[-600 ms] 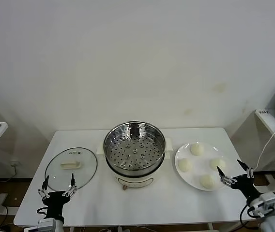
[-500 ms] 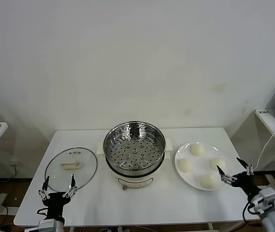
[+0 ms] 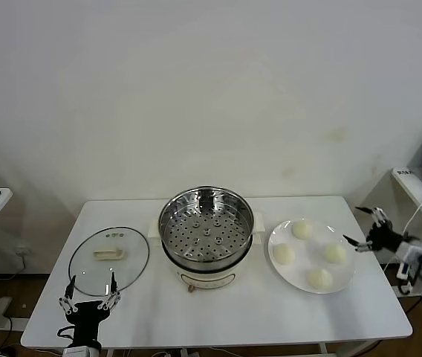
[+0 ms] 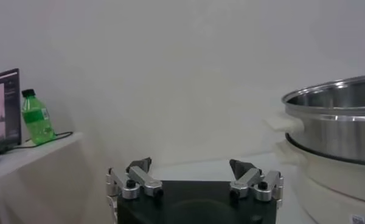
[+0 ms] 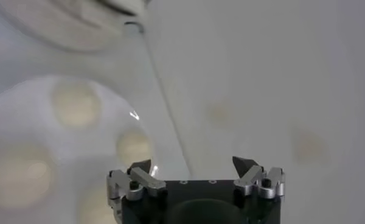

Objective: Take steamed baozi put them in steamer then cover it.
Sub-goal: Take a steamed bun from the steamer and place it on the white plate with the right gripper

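Right gripper (image 3: 365, 229), jaws wide and empty, hovers at three o'clock of the baozi (image 3: 334, 253) plate (image 3: 279, 271); left gripper (image 3: 88, 291), wide, waits near the cover (image 3: 109, 259).

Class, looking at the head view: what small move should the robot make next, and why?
Probably bring the open right hand inward over the nearest baozi on the plate and lower it: all four buns remain there and the steamer is empty.
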{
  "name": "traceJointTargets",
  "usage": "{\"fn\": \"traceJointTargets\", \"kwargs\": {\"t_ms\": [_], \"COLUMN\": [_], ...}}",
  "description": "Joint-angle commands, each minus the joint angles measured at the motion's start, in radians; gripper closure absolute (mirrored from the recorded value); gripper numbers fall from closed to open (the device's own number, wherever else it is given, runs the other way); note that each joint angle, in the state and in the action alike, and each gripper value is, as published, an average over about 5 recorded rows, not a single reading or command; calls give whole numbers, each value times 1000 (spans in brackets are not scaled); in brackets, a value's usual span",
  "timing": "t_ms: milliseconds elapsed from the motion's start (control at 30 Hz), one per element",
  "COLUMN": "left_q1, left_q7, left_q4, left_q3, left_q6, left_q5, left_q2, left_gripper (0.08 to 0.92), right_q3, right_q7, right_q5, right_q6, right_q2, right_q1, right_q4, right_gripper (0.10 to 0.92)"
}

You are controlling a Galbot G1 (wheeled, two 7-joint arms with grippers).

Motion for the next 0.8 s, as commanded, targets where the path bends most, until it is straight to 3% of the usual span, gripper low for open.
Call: {"fn": "traceJointTargets", "kwargs": {"t_ms": [33,233,400,567,800], "left_q1": [8,3,-2,-11,-27], "left_q7": [-2,-3,-4,-5,-5], "left_q4": [-17,-29,-22,-15,-10], "left_q3": [0,-5,-15,-21,-20], "left_q6": [0,10,9,9,8], "left_q5": [15,13,3,-8,-17], "left_q2": [-7,5,11,18,17], "left_gripper": [177,177,177,177,177], "right_q3": [-531,-831,-1030,-1077,-1074], "right_q7": [-163,-295,-397,-407,-394], "right_q5": [-197,-14,205,151,111], "right_q6": [159,68,-22,-34,-55], "right_q2": [-67,-2,107,206,266], "right_q1": [530,731,864,916,954], "right_q4": [-196,-274,-452,-629,-760], "right_gripper": [202,203,202,203,203]}}
